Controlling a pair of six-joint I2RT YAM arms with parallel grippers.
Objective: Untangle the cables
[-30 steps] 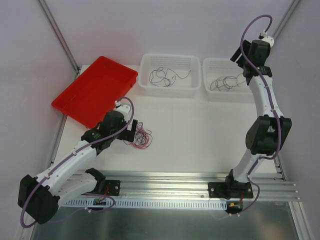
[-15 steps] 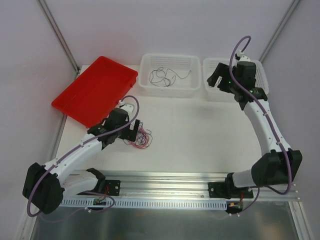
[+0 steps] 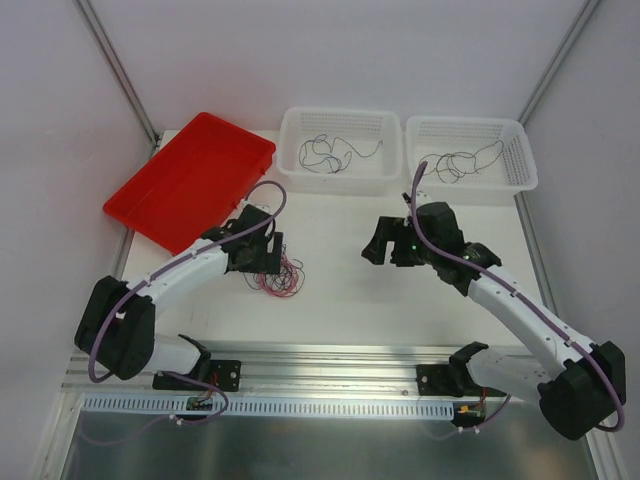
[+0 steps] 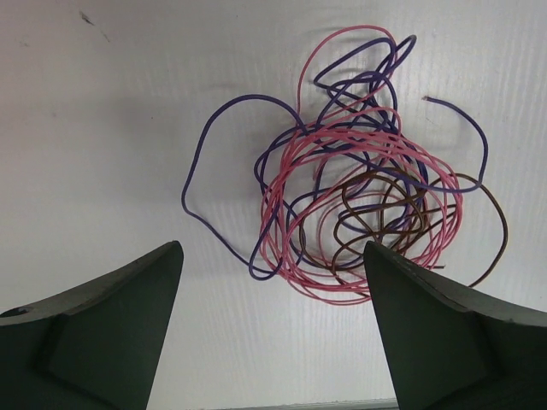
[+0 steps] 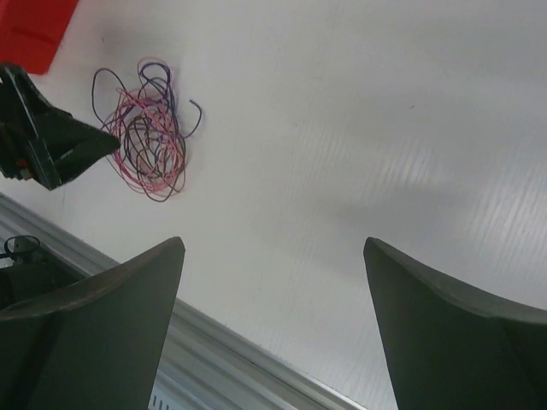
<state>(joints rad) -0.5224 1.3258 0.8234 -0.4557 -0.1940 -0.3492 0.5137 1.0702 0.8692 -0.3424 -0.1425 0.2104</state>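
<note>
A tangle of thin cables (image 3: 283, 275) in pink, purple and dark brown lies on the white table. In the left wrist view the tangle (image 4: 359, 196) lies just beyond the fingertips, with a purple loop reaching between them. My left gripper (image 3: 266, 252) (image 4: 272, 248) is open and empty, at the tangle's left edge. My right gripper (image 3: 385, 248) (image 5: 273, 243) is open and empty, above the table's middle, well right of the tangle (image 5: 149, 141). The left gripper's fingers (image 5: 51, 141) show in the right wrist view.
Two white baskets stand at the back: the left basket (image 3: 340, 113) holds a thin dark cable (image 3: 335, 155), and the right basket (image 3: 465, 122) holds dark cables (image 3: 460, 162). A red tray (image 3: 185, 180) sits at the back left. An aluminium rail (image 3: 340, 360) runs along the near edge.
My right arm has swung down from over the right basket to the table's middle. My left gripper has moved lower beside the tangle.
</note>
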